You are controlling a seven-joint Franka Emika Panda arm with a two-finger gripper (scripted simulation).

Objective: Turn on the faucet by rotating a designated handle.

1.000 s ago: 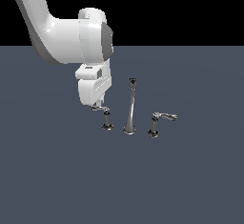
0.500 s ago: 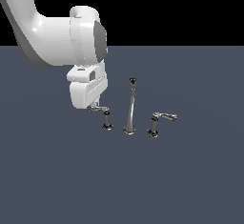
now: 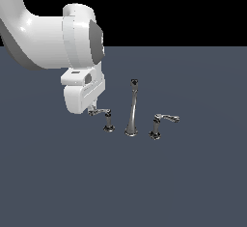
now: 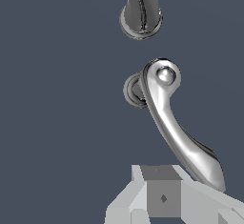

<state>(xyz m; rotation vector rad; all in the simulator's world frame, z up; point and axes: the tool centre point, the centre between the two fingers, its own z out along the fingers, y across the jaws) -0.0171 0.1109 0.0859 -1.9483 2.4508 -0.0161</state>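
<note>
**Arm low over the left lever of a chrome faucet set**

From the exterior view, the worktop (image 3: 193,187) is a flat, matte slate-blue plane that runs to a straight far edge, with plain black behind it. It has no texture or markings. Standing around the middle of the worktop is the faucet (image 3: 131,110), small and mirror-bright: a tall slim spout curving up to a dark tip, flanked by two short levers on flared bases. The handle (image 3: 102,113) is the one toward the exterior view's left, a thin arm lying level on its post and pointing left. The matching right lever (image 3: 163,121) points the other way. The glossy white arm (image 3: 53,42) comes in from the far left corner, and its boxy wrist is just above and left of the handle's free end. The gripper (image 3: 90,108) is almost wholly hidden beneath that housing, so I cannot tell how wide it stands.

In the wrist view, the handle (image 4: 174,125) shows from above, a smooth tapering chrome blade with a rounded cap over its post. Its tip lies just beside a grey faceted fingertip (image 4: 162,197). Whether they touch is unclear. The spout base (image 4: 141,15) sits beyond.
</note>
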